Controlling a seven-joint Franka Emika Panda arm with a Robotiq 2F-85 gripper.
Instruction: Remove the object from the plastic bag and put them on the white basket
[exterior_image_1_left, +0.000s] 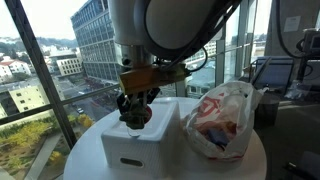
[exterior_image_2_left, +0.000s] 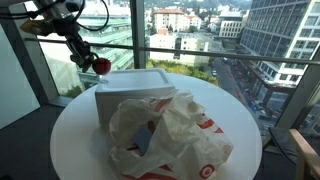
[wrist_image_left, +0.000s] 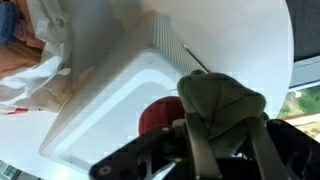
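Observation:
My gripper (exterior_image_1_left: 137, 104) is shut on a soft object with a red part and a dark green part (exterior_image_1_left: 139, 116). It holds the object just above the near edge of the white basket (exterior_image_1_left: 152, 146). In an exterior view the gripper (exterior_image_2_left: 88, 58) and the red part (exterior_image_2_left: 101, 66) hang over the basket's (exterior_image_2_left: 140, 84) far corner. In the wrist view the green part (wrist_image_left: 222, 104) sits between the fingers (wrist_image_left: 222, 140), with the red part (wrist_image_left: 157, 116) over the basket's flat top. The crumpled plastic bag with red print (exterior_image_1_left: 222, 120) (exterior_image_2_left: 170, 135) lies beside the basket, with something blue inside.
Basket and bag stand on a round white table (exterior_image_2_left: 70, 140) by large windows. The bag's edge shows in the wrist view (wrist_image_left: 25, 65). A dark chair and equipment (exterior_image_1_left: 275, 75) stand behind the table.

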